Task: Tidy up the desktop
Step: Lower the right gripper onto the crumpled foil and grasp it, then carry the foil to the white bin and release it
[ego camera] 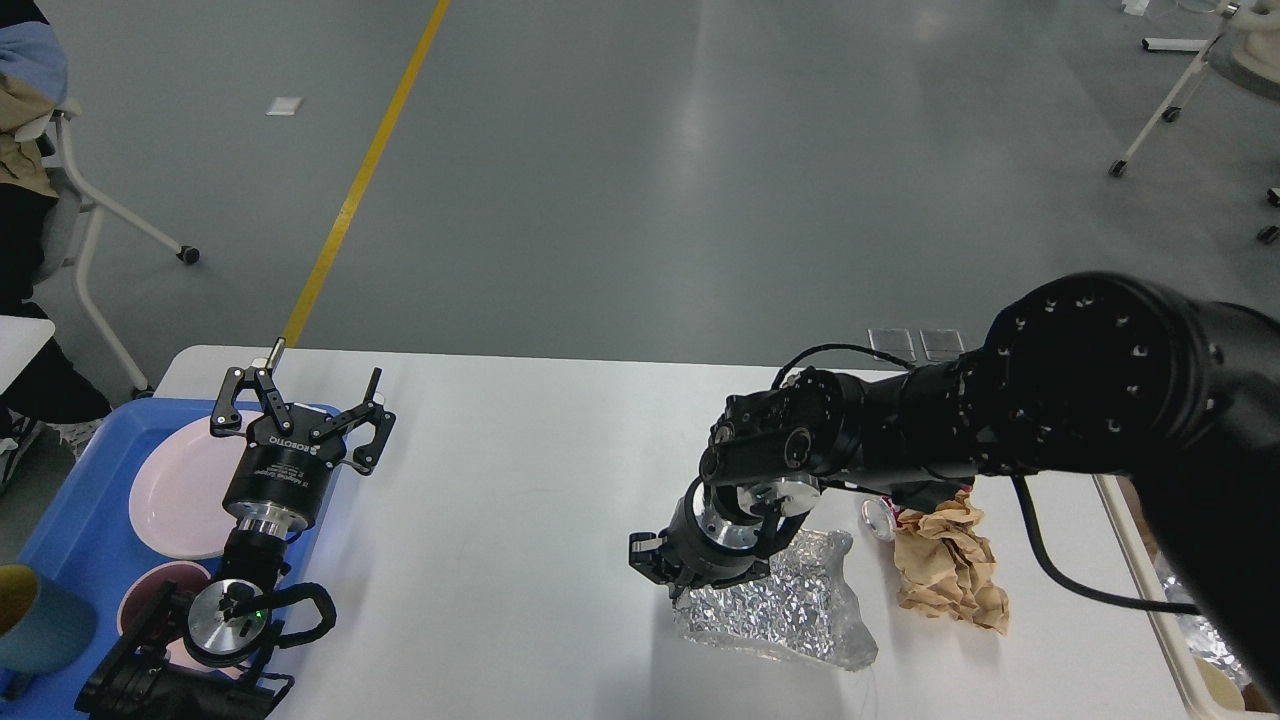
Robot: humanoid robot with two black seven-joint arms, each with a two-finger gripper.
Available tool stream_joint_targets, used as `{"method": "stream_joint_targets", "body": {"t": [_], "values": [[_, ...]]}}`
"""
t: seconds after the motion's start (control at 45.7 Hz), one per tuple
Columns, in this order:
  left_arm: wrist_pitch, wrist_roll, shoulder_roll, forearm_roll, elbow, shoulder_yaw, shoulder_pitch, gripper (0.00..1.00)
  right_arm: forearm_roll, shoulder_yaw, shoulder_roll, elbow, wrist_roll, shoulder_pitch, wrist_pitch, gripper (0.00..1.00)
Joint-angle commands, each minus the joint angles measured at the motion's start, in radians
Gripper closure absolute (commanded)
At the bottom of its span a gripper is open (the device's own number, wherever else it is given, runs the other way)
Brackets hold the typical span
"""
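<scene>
Head view: the white desktop [520, 480] is filling the lower half of the frame. At lower centre the right gripper [672, 578] is pointing down at the left edge of a crumpled sheet of aluminium foil [775, 612]; whether its fingers are pinching the foil cannot be told. Crumpled brown paper [945, 565] is lying just right of the foil. At lower left the left gripper [298, 418] is hanging with fingers spread wide, empty, over a blue tray [70, 545] holding a pink plate [175, 490]. The foil looks light, easily crushed, best pinched at a raised fold.
</scene>
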Motion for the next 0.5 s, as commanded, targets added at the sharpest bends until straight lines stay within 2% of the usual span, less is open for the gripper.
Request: {"method": "stream_joint_targets", "body": {"t": [0.0, 0.088, 0.219, 0.394, 0.482], "values": [[0.000, 0.000, 0.000, 0.000, 0.000, 0.000, 0.000, 0.04, 0.065, 0.002, -0.012, 0.025, -0.001, 0.119, 0.163, 1.00], [0.000, 0.000, 0.000, 0.000, 0.000, 0.000, 0.000, 0.04, 0.114, 0.002, -0.051, 0.065, -0.001, 0.215, 0.229, 1.00], [0.000, 0.000, 0.000, 0.000, 0.000, 0.000, 0.000, 0.04, 0.134, -0.001, -0.130, 0.148, -0.001, 0.370, 0.275, 1.00], [0.000, 0.000, 0.000, 0.000, 0.000, 0.000, 0.000, 0.04, 0.123, -0.014, -0.221, 0.234, -0.005, 0.553, 0.422, 1.00], [0.000, -0.002, 0.000, 0.000, 0.000, 0.000, 0.000, 0.04, 0.114, -0.032, -0.268, 0.295, -0.010, 0.652, 0.441, 1.00]]}}
